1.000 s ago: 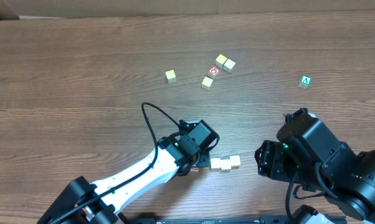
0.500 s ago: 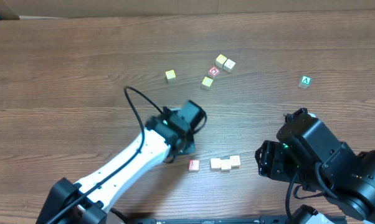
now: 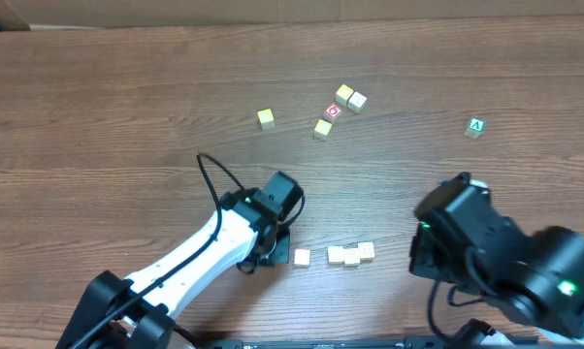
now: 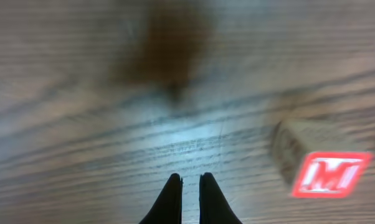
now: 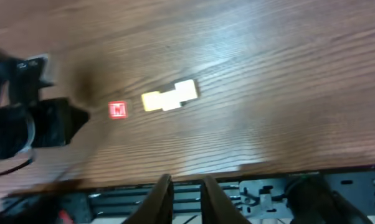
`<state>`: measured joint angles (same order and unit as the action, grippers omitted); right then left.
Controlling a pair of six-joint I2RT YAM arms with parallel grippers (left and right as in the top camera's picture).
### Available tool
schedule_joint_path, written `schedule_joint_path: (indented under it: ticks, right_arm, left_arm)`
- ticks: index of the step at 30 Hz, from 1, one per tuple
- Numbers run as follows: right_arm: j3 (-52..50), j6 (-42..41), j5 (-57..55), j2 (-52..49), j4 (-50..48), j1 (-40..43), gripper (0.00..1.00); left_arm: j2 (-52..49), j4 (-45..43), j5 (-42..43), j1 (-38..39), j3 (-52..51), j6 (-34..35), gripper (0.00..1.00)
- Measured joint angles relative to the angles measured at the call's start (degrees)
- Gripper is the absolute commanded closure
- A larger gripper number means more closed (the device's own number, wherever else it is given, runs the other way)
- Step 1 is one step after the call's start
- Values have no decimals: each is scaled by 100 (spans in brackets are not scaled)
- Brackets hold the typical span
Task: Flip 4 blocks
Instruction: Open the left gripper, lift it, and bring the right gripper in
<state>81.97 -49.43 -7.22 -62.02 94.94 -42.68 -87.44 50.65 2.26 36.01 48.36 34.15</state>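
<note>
Blocks first: the four you're flipping lie in a short row near the tabletop's near edge, about mid-width. The red M block (image 3: 302, 257) is at the left end, then comes a small gap, then three pale blocks (image 3: 351, 256) touching one another. The row's long axis runs along that near edge.

Your left gripper (image 4: 189, 186) hangs just beside the M block, which lies to its right and a little ahead in the wrist view. Its fingers are pressed together on nothing. That arm is the nearer one.

The right gripper (image 5: 182, 190) hangs off the row's right end, farther away (fingers close, a slim gap, nothing between; whether fully closed I cannot tell).

Nothing stands between the left gripper and the M block. The pale blocks sit close on its other side, so a rightward push would probably shunt them.

The red O cube (image 3: 333, 111) and the yellow cubes (image 3: 322, 128) near it, toward the far edge, are well apart from the row. So is the green A cube (image 3: 475, 126), toward the far right corner.
</note>
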Motion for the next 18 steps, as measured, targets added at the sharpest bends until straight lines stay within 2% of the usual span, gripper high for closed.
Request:
schedule_joint_path:
  ticks: [6, 18]
  right_arm:
    - [-1095, -20, -11, -28, -575, 0, 86]
    - [-2339, -129, -24, -28, -1589, 0, 82]
  left_arm:
    - [0, -555, 396, 0, -498, -26, 96]
    - [0, -1115, 772, 0, -588, -28, 96]
